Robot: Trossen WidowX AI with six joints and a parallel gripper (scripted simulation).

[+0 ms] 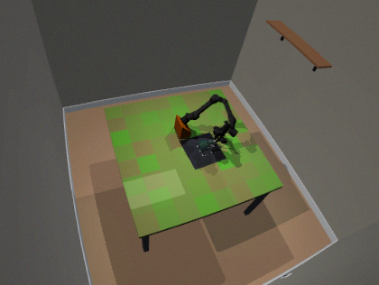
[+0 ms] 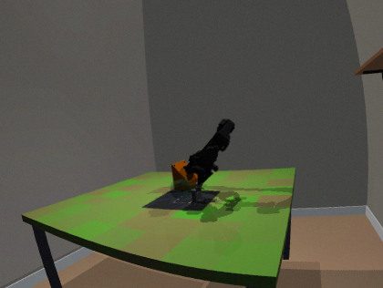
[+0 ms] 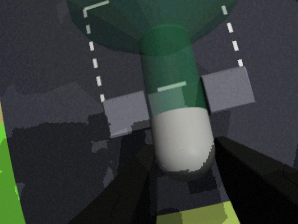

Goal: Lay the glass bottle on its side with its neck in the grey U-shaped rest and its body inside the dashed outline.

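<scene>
From here the glass bottle (image 1: pixel 204 143) (image 3: pixel 172 65) sits over the dark mat (image 1: pixel 195 159) (image 2: pixel 160 202) (image 3: pixel 45 65), its pale capped end between the partly closed fingers of the tool (image 1: pixel 214 142) (image 2: pixel 195 200) (image 3: pixel 184 149), gripped, its neck between the grey rest's (image 3: pixel 229 90) two blocks.

Orange wedge (image 1: pixel 181 128) (image 2: pixel 181 176) on green tbl. (image 1: pixel 158 212) (image 2: pixel 137 237), brown shelf (image 1: pixel 299 43) (image 2: pixel 375 64) on R wall.
</scene>
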